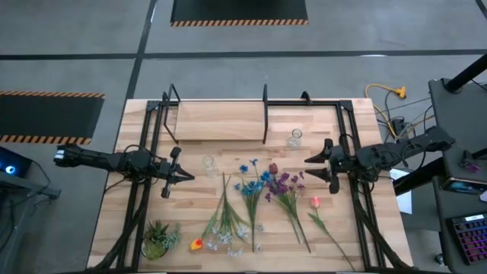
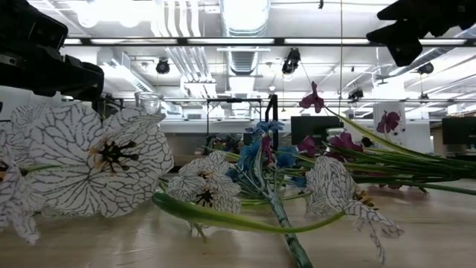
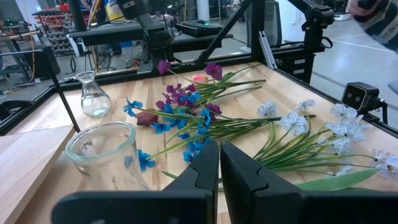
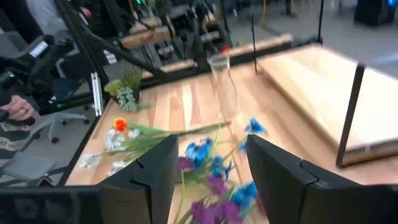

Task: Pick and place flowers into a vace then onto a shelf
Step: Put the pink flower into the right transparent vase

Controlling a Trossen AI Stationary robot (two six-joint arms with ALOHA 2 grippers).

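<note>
While loose, flowers [image 1: 259,202] beside shelf [image 1: 221,120].

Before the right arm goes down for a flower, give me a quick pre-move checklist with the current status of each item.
1. Right gripper open wide enough for a stem: ok, fingers stand apart with nothing between them.
2. Left gripper out of the way: ok, shut and empty, at the table's left beside the flowers.
3. Flowers reachable: ok, all lie loose on the table in front of both arms.
4. One stem separable: ok, the purple flowers and blue flowers overlap, but the pink tulip lies apart.
5. Vase ready: ok, one glass vase stands upright and empty near the left gripper, a second vase by the shelf.
</note>
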